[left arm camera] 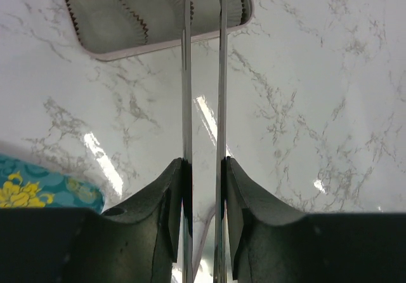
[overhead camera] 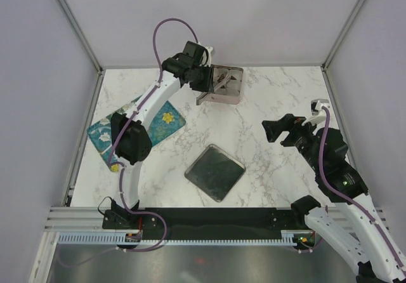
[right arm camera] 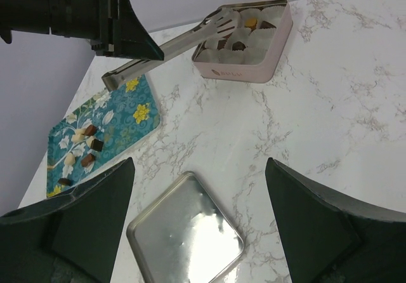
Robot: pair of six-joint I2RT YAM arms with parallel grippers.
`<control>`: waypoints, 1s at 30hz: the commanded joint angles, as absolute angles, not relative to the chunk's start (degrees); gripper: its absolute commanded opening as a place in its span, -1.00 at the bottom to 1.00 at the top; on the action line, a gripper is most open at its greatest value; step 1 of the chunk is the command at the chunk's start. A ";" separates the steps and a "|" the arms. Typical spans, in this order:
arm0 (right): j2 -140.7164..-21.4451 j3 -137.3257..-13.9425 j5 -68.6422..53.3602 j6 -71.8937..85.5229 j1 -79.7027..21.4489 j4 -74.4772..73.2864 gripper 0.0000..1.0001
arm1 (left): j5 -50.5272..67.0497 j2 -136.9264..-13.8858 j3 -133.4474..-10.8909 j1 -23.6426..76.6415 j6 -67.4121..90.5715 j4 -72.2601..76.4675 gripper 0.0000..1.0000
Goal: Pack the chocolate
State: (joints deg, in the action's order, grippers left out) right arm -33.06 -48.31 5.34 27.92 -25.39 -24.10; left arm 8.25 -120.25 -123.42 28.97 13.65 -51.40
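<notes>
Left arm (overhead camera: pixel 147 108) extended far, right arm (overhead camera: pixel 331 159) bent.
Tongs (right arm camera: pixel 171 45) are clamped in the left gripper (overhead camera: pixel 204 78); the right gripper (overhead camera: pixel 283 129) is spread wide.

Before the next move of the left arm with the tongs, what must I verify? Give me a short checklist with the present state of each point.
1. The left gripper is shut on the tongs: ok.
2. The tong tips are over the tin: ok.
3. Something is held between the tips: cannot tell.
4. Empty paper cups are available in the tin: ok.
5. All chocolates are off the tray: not ok, several lie there.
6. The right gripper is open and apart from the tin: ok.
</notes>
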 commanded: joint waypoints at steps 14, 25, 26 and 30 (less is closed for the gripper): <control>-34.37 -51.50 7.82 27.60 -25.58 -23.73 0.84 | 9.23 -129.90 -125.60 31.11 9.32 -32.35 -0.34; -33.93 -51.06 8.09 27.95 -25.58 -23.91 0.85 | 9.84 -130.78 -124.28 31.20 8.96 -31.82 -0.23; -33.84 -50.98 8.09 27.95 -25.58 -23.91 0.85 | 9.93 -130.78 -124.19 31.20 8.96 -31.64 -0.23; -33.92 -50.98 7.91 27.95 -25.58 -23.91 0.85 | 10.02 -130.52 -123.84 31.29 8.88 -31.64 -0.18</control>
